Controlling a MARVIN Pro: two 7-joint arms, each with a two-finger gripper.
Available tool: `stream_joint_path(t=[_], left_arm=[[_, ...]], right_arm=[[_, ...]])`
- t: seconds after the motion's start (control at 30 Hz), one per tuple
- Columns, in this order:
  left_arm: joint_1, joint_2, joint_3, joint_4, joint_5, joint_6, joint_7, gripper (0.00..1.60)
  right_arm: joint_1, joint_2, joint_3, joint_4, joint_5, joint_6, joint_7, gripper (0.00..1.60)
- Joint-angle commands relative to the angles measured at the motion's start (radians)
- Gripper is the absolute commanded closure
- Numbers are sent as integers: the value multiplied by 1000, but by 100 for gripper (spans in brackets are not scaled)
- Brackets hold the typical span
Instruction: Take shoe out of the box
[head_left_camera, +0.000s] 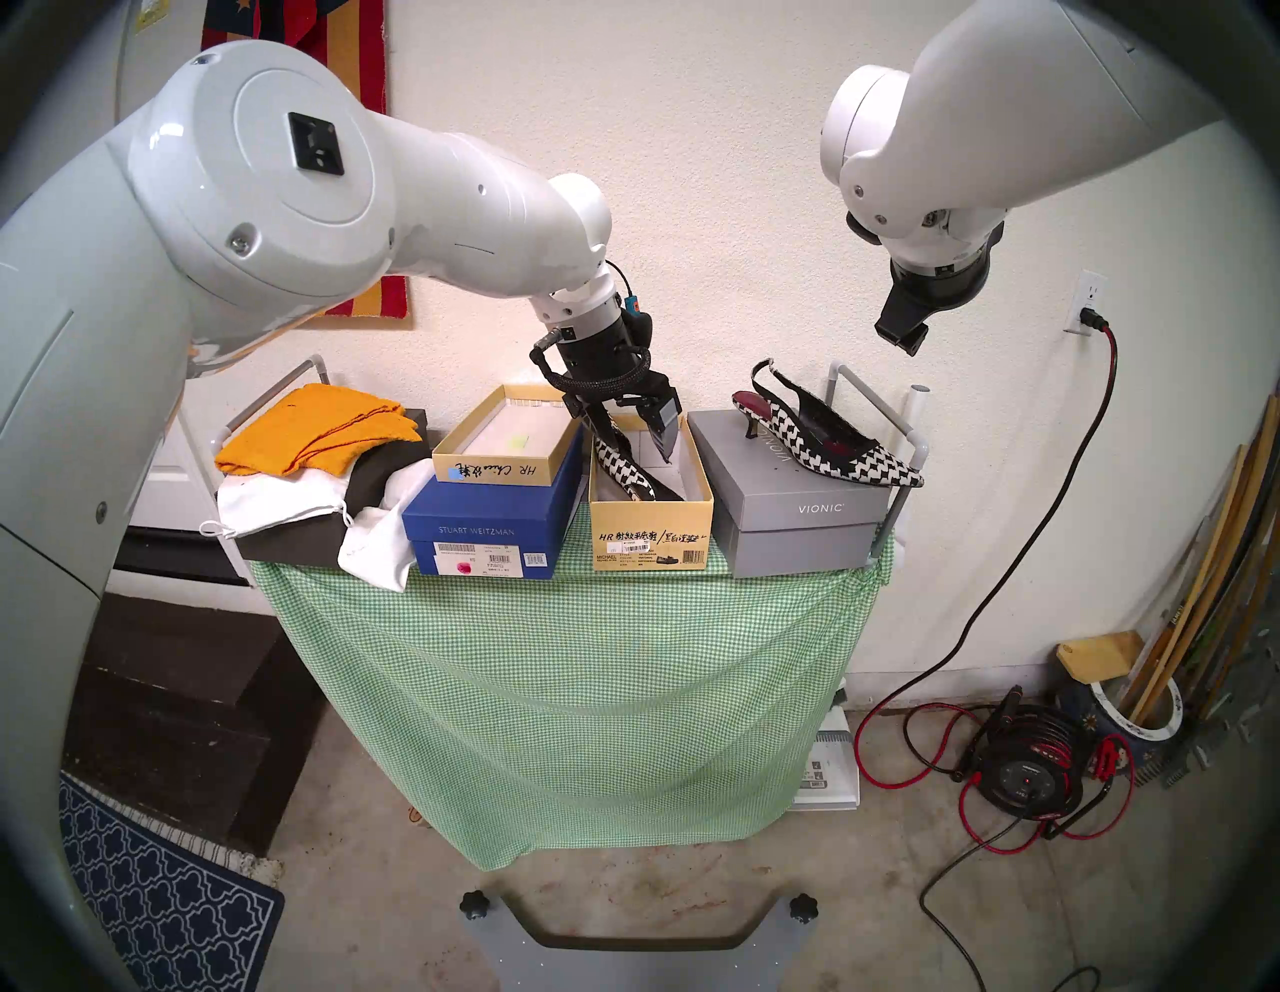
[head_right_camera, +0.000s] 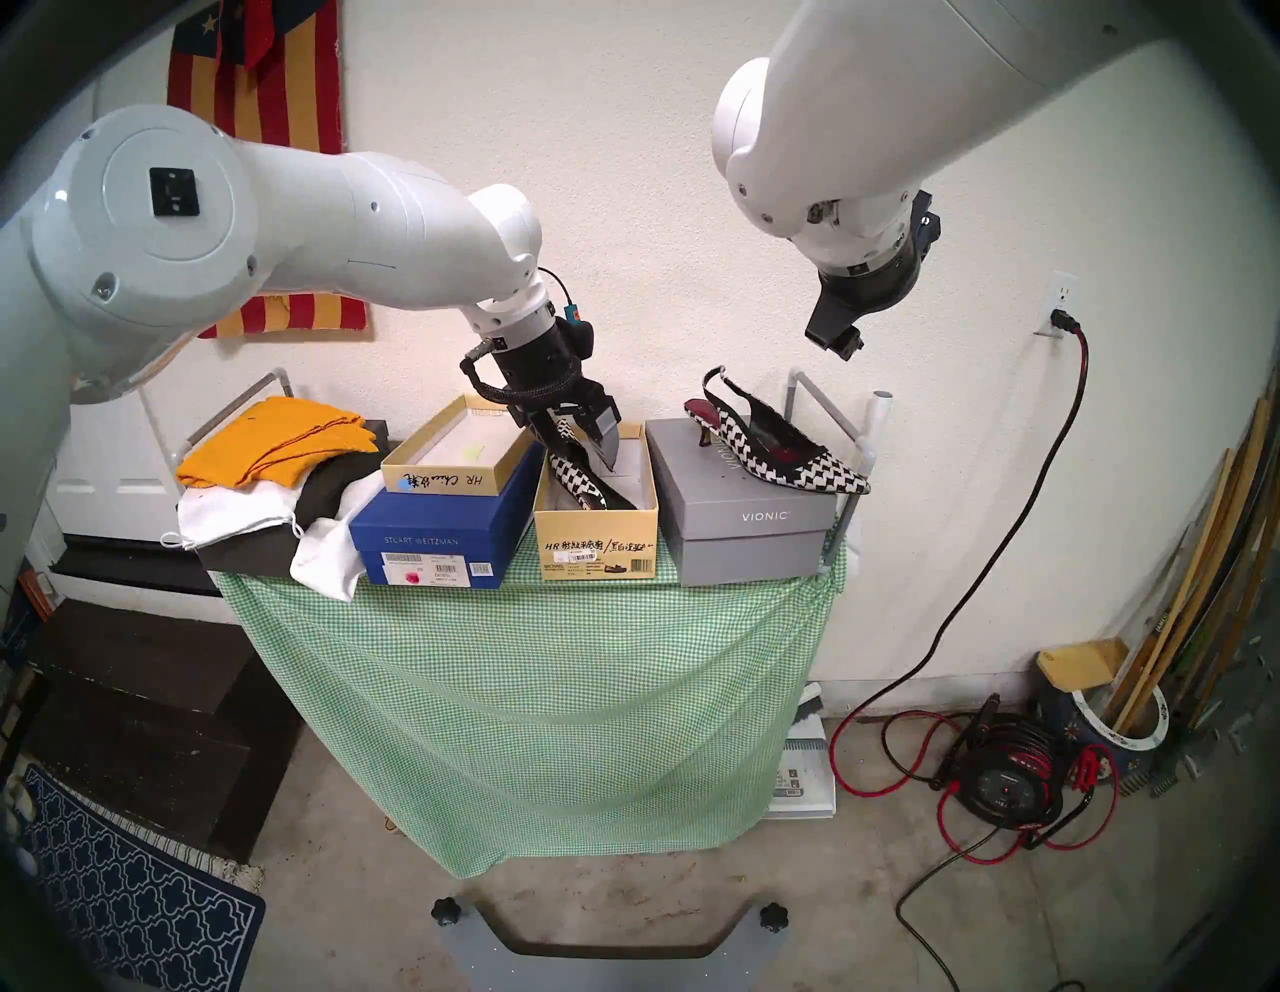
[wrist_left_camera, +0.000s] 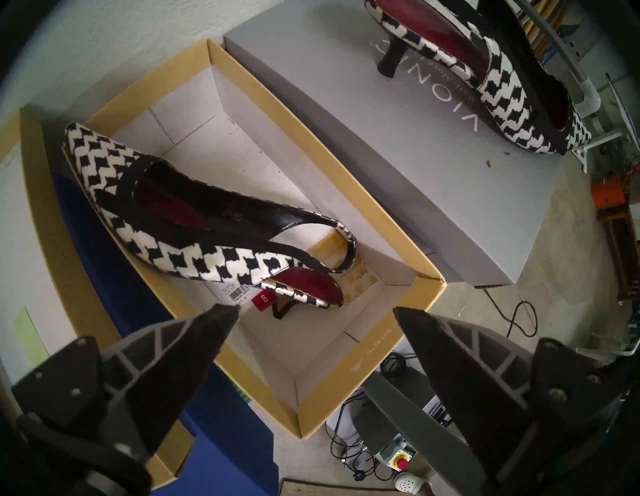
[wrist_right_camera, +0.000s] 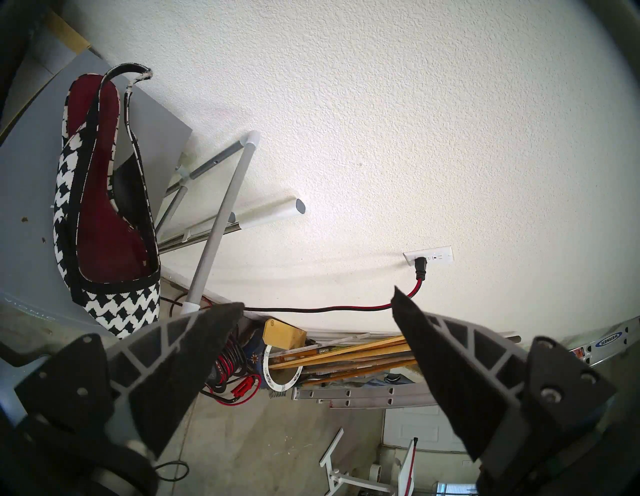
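The tan-yellow box (head_left_camera: 651, 530), white inside with black "HR" writing on its front, stands open on the green-clothed cart between a blue box and a grey box. A black-and-white houndstooth slingback shoe (head_left_camera: 623, 471) lies tilted in it, toe up against the rear left rim; it also shows in the left wrist view (wrist_left_camera: 194, 249). My left gripper (head_left_camera: 637, 447) hangs just above the shoe and box (wrist_left_camera: 363, 381), open and empty (wrist_left_camera: 315, 311). My right gripper (head_left_camera: 900, 336) is open and empty, raised above the cart's right end (wrist_right_camera: 317, 304).
A matching shoe (head_left_camera: 831, 443) stands on the grey Vionic box (head_left_camera: 796, 526) right of the tan box. A shallow tan tray (head_left_camera: 505, 443) sits on the blue Stuart Weitzman box (head_left_camera: 485, 533) at the left. Orange and white cloths (head_left_camera: 312, 429) lie further left. Grey cart rails (head_left_camera: 893, 429) rise at the right end.
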Motion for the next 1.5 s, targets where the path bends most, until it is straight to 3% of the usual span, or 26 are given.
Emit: stream_joint_path(t=[0.0,0.53,0.93,1.47], left_arm=[[26,-35,36,8,-44,-1,-23,0],[80,-64,148,90,-106,-1,-1,0],[122,-93,184,146,-157,-1,-6,0],[214,-79,255,228,-187,-1,38,0]], right_arm=[[3,0,-1,2,2,0,-2,0],[3,1,-1,2,2,0,-2,0],[3,1,-1,2,1,0,-2,0],[3,2,-1,1,1,0,-2,0]])
